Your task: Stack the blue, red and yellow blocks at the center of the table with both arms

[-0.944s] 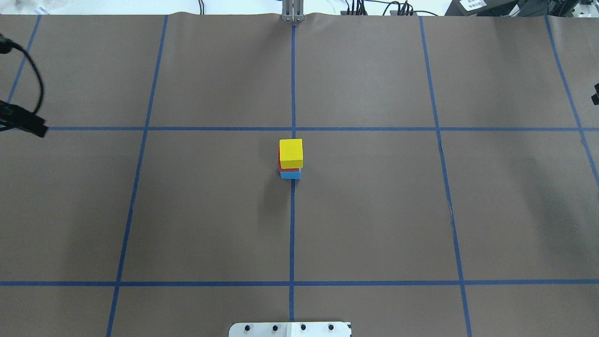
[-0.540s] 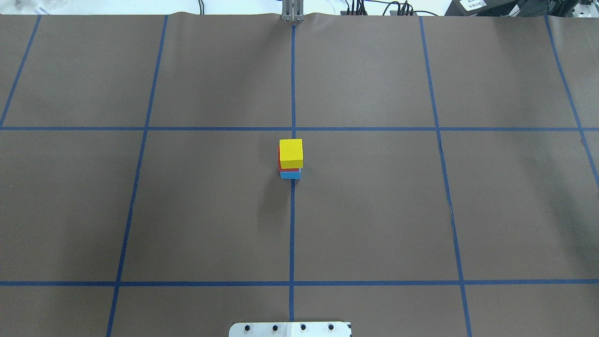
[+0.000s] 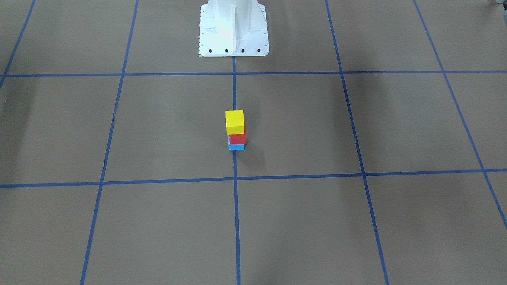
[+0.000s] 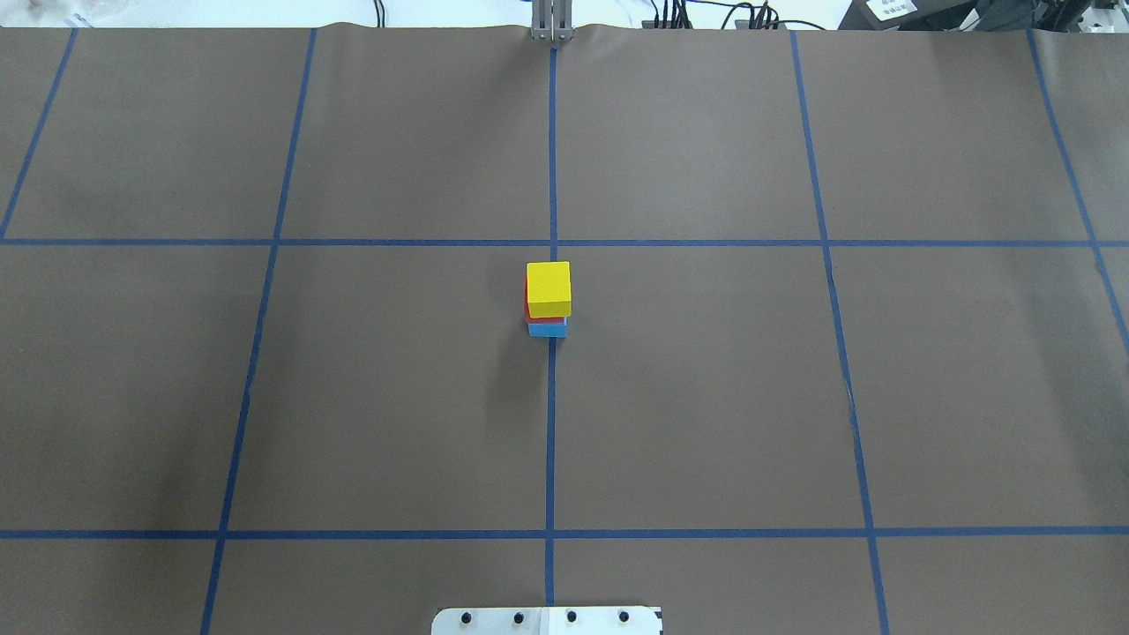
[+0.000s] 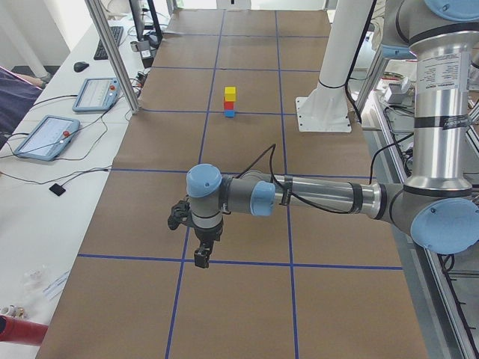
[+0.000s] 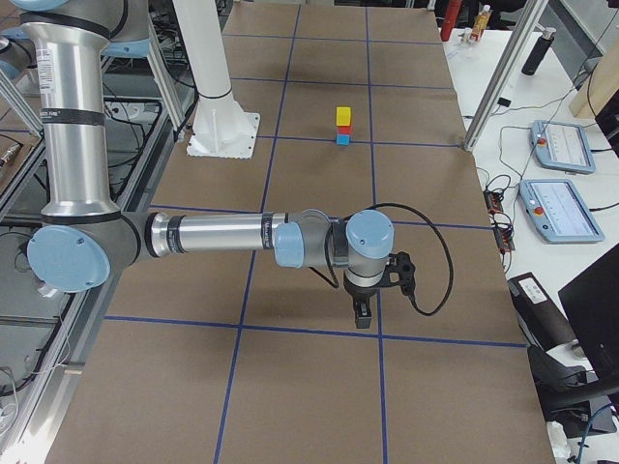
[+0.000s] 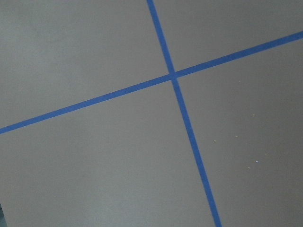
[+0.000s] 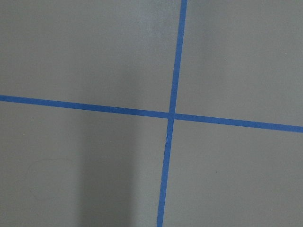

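the left gripper is hanging over a tape crossing at the robot's left end of the table, pointing down and carrying nothing that is showing. it is appearing only in the left side view, so its jaw opening cannot be told. the right gripper is mirroring this at the opposite end, over its own crossing. it is appearing only in the right side view, so its opening cannot be told either. both wrist cameras are showing bare surface and blue tape lines, with no fingers and no block in frame.

change: 0.9 s ago the left gripper was showing at the left edge of the overhead view, and a dark sliver, probably the right gripper, was showing at the right edge. both are now lying outside that view. the left arm and the right arm are stretching out low along the table, well apart from the stack.

stack: the blue block is sitting on the table on the centre tape line. the red block is resting on it, and the yellow block is resting on top. the stack is standing where it stood in both earlier overhead pictures, in front of the white pedestal.

meaning: all three blocks are standing free at the centre with nothing touching them. the stacking is judged complete, and the arms are judged to be parking.
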